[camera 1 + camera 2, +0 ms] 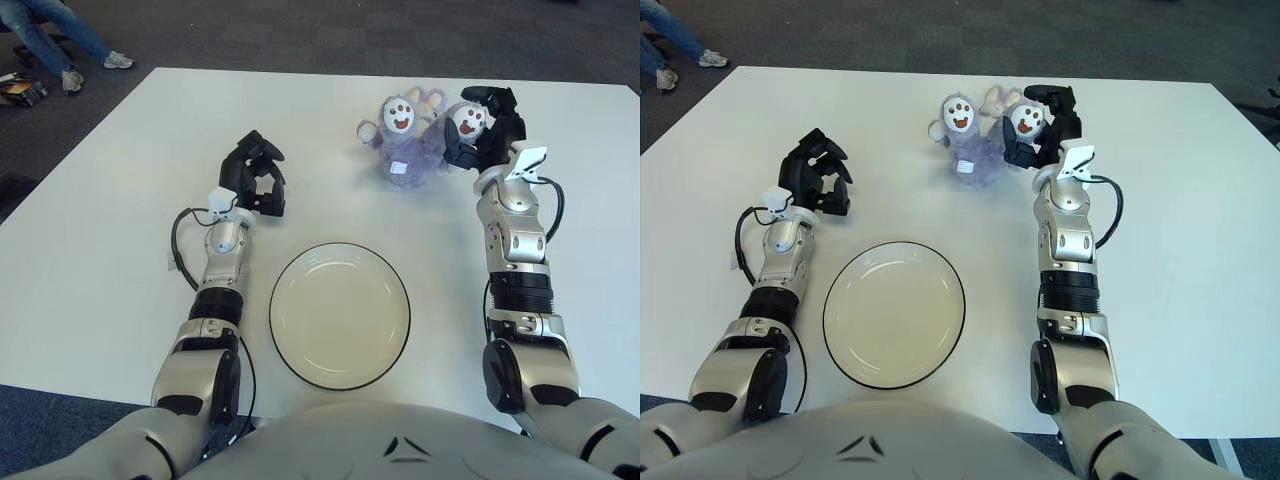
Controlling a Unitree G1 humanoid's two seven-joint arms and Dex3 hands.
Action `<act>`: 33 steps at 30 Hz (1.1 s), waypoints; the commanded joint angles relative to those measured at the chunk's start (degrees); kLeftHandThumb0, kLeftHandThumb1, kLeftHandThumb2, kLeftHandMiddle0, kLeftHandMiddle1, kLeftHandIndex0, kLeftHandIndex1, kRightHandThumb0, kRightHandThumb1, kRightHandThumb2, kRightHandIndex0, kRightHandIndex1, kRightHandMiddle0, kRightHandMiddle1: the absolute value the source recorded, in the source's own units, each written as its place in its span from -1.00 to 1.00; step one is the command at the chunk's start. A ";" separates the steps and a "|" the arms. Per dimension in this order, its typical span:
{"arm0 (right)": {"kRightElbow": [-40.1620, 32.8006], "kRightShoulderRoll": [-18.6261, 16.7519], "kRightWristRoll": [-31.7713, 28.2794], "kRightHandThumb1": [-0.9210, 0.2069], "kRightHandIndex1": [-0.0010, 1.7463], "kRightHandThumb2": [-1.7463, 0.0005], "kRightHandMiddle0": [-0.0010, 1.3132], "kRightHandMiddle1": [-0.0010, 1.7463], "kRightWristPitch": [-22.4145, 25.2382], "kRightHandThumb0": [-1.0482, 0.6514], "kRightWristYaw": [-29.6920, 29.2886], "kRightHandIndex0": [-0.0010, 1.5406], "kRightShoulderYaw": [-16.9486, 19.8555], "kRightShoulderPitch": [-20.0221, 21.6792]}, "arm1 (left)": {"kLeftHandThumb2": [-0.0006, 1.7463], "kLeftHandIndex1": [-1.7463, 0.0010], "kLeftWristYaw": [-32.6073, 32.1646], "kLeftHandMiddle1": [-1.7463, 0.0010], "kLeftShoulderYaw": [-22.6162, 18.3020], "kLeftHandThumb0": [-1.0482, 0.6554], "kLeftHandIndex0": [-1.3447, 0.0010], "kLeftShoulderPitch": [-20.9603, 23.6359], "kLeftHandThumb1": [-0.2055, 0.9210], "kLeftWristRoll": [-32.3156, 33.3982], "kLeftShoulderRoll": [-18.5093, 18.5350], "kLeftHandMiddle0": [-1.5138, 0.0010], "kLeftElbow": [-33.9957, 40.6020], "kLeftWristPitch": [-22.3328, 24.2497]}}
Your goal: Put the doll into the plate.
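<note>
A purple plush doll [405,150] lies at the far middle of the white table, showing two round white patches with brown marks. My right hand [487,128] is at the doll's right side. Its black fingers [497,100] are curled around the right white patch [466,120]. The empty cream plate [278,300] with a dark rim sits near the front edge, between my arms. My left hand [258,176] shows left of the plate and farther back, fingers curled on nothing.
The table's far edge runs just behind the doll, with dark carpet beyond. A person's legs [55,35] and a small object on the floor [20,90] show past the far left corner.
</note>
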State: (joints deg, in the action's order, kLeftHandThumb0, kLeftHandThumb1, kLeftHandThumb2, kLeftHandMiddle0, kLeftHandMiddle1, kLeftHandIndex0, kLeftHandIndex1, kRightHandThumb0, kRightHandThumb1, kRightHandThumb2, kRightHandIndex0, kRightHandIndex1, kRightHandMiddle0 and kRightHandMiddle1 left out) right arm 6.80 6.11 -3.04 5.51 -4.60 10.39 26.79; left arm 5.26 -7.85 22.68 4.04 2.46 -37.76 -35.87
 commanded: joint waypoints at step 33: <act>-11.24 0.31 1.04 0.51 0.90 -0.67 0.15 0.58 -2.83 0.22 -1.37 0.11 1.30 -9.62 | 1.00 -0.72 0.03 -1.00 0.28 0.21 -0.24 -4.20 -0.87 0.26 -1.26 -0.26 -4.64 -1.07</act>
State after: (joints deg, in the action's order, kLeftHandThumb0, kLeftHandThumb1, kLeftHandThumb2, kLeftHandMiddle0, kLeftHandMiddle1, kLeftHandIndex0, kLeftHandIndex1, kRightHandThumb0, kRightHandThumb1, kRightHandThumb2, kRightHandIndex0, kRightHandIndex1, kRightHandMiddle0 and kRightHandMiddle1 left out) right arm -2.45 6.02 -2.44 3.15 -5.81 11.36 18.77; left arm 5.05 -7.82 23.33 4.08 2.48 -38.84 -36.51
